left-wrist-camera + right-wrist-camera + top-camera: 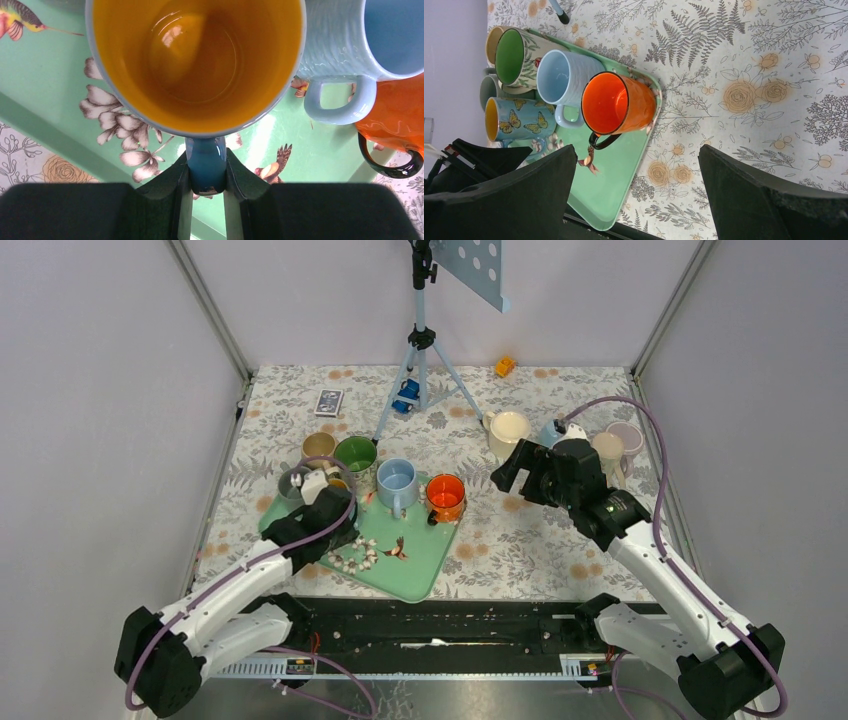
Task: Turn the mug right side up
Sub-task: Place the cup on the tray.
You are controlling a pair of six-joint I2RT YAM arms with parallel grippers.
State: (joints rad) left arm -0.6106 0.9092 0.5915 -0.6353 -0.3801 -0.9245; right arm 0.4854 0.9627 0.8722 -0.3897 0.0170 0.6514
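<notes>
Left hand (206, 175) is clamped tight; right hand (636, 150) gapes wide.

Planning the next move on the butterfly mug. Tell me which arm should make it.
Left. The left tool is shut on the handle of the butterfly mug, which sits mouth up on the tray. The right tool is open, empty, and off beside the tray, so it would likely have to travel.

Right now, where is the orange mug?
In the top view, the orange mug stands upright at the right far corner of the green tray, just right of the light blue mug.
</notes>
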